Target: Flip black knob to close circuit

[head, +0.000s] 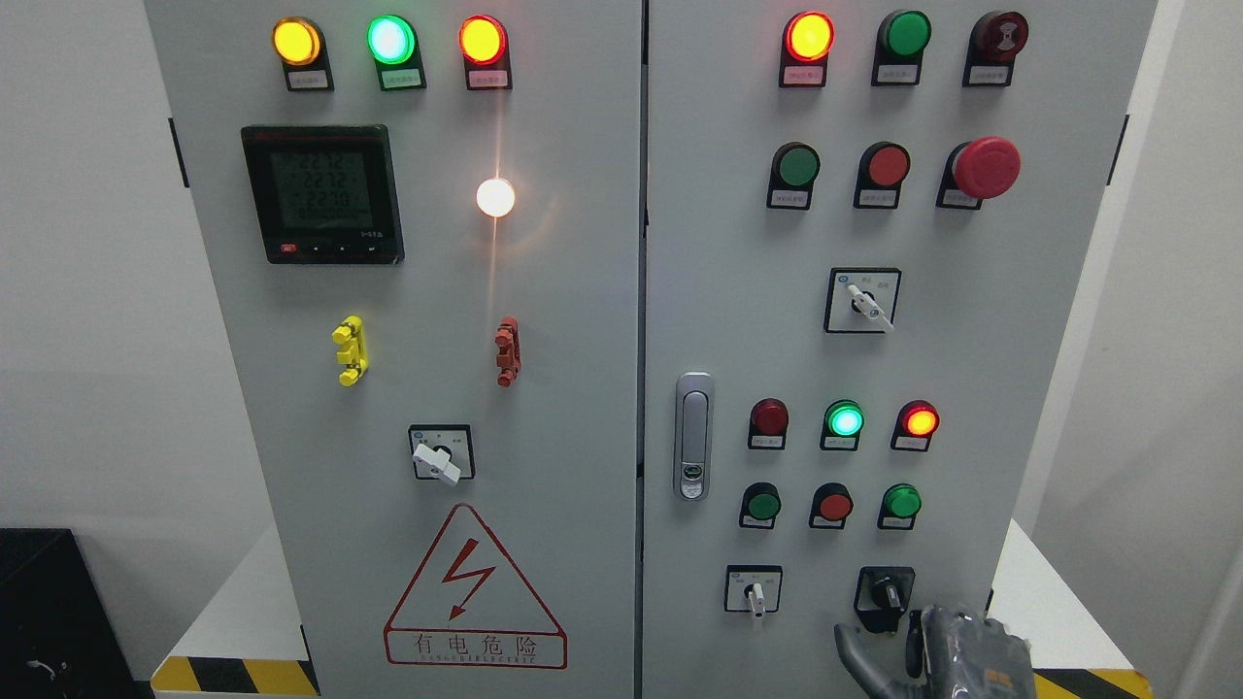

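The black knob [885, 592] sits on its black plate at the lower right of the grey cabinet's right door [971, 388]. My right hand [908, 650] rises from the bottom edge just below and right of it. One grey finger [855, 652] curves out to the left under the knob, and a dark finger [913, 636] points up at its lower right edge. The fingers are spread and hold nothing. The left arm is out of view.
A white lever switch [755, 594] is left of the knob. Above are green and red push buttons [834, 505], lit lamps [844, 419], a door latch [692, 437] and another white selector [867, 304]. The left door carries a meter [320, 192].
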Controlling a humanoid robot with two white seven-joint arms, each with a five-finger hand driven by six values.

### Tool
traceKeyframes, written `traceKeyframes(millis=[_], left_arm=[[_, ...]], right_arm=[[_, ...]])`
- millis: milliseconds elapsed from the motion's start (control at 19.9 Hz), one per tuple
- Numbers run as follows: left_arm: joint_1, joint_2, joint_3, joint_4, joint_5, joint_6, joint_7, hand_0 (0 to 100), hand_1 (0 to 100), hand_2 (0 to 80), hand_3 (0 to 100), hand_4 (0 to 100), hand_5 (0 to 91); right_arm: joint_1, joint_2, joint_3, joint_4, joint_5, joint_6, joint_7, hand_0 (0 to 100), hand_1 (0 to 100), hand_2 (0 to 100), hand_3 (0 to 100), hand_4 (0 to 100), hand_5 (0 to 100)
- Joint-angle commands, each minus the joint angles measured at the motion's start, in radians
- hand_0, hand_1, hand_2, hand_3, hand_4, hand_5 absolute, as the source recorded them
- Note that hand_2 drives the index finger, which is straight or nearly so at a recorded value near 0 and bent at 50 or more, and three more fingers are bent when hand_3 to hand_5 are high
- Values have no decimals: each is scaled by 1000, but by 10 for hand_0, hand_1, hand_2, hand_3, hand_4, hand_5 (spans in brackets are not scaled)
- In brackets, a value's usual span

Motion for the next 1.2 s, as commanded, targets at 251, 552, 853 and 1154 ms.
traceKeyframes(millis=[251, 552, 853, 1154], left_arm=[[21, 0, 0, -29, 0, 0, 0, 120, 556, 0, 0, 0, 0], [23, 0, 0, -29, 0, 0, 0, 120, 556, 0, 0, 0, 0], [21, 0, 0, -29, 0, 0, 0, 120, 556, 0, 0, 0, 0], [23, 0, 0, -29, 0, 0, 0, 120, 556, 0, 0, 0, 0]], right_arm=[[116, 31, 6, -184, -68, -2, -8, 0, 0, 804, 1000, 954, 996], [196, 58, 32, -269, -292, 5, -25, 0, 0, 690, 1000, 895, 865], [292, 55, 46, -353, -496, -1, -98, 0, 0, 610, 925, 856, 785], [361, 54, 58, -376, -703, -53, -158, 0, 0, 463, 726, 681, 577]])
